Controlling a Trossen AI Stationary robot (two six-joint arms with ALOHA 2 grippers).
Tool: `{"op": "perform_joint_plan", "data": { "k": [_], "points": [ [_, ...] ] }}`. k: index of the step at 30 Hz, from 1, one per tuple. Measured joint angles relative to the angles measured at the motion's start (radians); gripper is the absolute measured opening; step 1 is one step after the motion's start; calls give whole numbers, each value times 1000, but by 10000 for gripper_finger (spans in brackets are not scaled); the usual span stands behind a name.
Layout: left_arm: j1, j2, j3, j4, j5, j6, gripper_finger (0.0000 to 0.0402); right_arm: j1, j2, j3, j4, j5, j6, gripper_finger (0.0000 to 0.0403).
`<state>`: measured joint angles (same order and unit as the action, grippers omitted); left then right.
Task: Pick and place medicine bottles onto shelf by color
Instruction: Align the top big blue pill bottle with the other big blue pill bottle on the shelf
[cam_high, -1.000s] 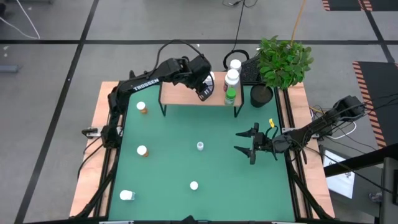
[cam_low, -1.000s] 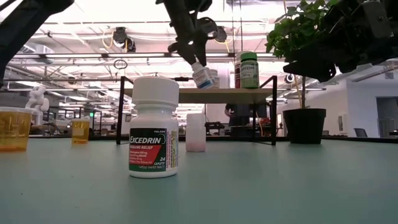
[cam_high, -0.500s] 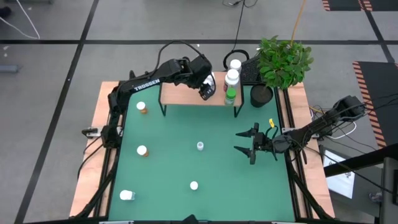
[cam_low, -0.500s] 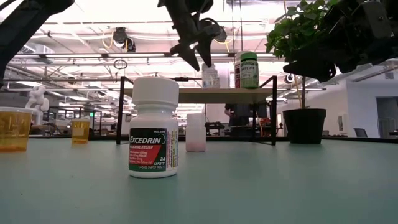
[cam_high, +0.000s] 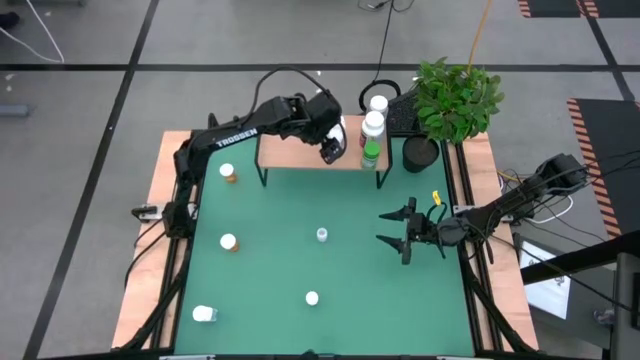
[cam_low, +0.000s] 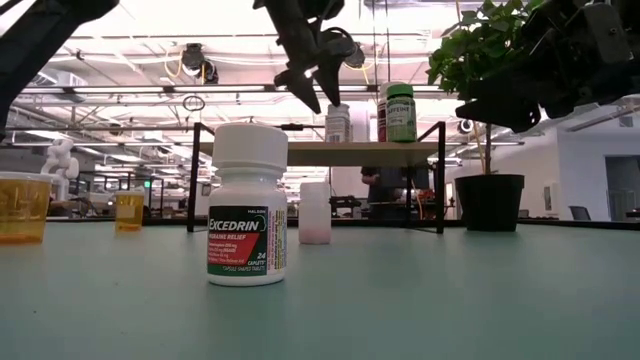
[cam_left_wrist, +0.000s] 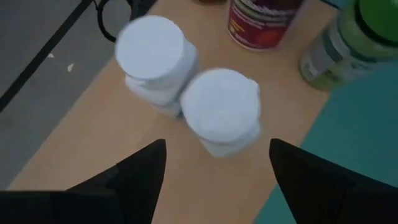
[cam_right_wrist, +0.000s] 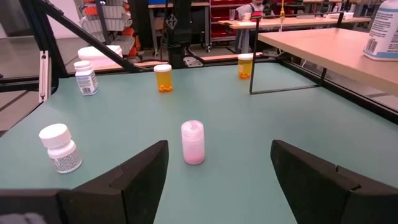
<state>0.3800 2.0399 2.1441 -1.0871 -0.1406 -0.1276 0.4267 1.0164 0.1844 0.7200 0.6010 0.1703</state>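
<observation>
The light-wood shelf (cam_high: 300, 152) stands at the table's far side. On it stand a green bottle (cam_low: 401, 112), a red-labelled bottle (cam_left_wrist: 264, 18) and two white-capped white bottles (cam_left_wrist: 219, 106) (cam_left_wrist: 151, 50), all upright on their bases. My left gripper (cam_low: 312, 85) hovers open just above the nearer white bottle (cam_low: 338, 122), touching nothing. My right gripper (cam_high: 400, 232) is open and empty above the table's right part. On the table stand a pink bottle (cam_right_wrist: 193, 142), two orange bottles (cam_high: 230, 173) (cam_high: 229, 241) and two white bottles (cam_high: 312, 298) (cam_high: 204, 314).
A green plant in a black pot (cam_high: 422, 152) stands right of the shelf, at the table's far right. The Excedrin bottle (cam_low: 247, 205) stands close to the low camera. The shelf's left half (cam_high: 285, 150) is bare wood.
My left gripper held a white bottle tilted over the shelf, then let it go. The bottle now stands upright on the shelf, next to the other white one. The gripper is still just above it and stays open.
</observation>
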Motion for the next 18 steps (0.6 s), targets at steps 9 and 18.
{"op": "perform_joint_plan", "data": {
  "k": [9, 18],
  "points": [
    [-68, -3, -13, -69, -119, -39, 285, 0, 0, 0, -30, 0, 19, 276],
    [-63, 0, -60, -19, -302, -57, 283, 0, 0, 0, -36, 0, 34, 276]
  ]
}}
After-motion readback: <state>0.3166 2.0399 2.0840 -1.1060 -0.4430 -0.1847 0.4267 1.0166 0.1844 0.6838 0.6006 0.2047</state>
